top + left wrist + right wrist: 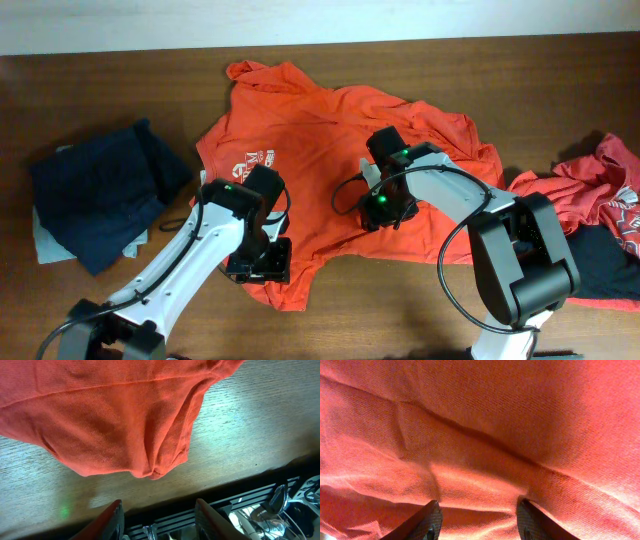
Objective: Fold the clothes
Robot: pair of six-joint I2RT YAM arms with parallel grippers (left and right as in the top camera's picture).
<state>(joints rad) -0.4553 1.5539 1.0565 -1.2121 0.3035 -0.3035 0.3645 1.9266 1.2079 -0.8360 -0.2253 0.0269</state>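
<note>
Bright, even light — soft shadows; pale glare on the table (235,415) in the left wrist view.

Overhead looks straight down, wrist views close, all sharing orange T-shirt (320,150)

A dark brown wooden table (560,80) with fine grain fills the overhead view; a pale plain strip (300,20) borders its far edge, and bright light falls evenly on the wood

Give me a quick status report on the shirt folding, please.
Left gripper open, empty, short of shirt hem. Right gripper open over shirt middle. Shirt unfolded, rumpled. Nothing blocking.
</note>
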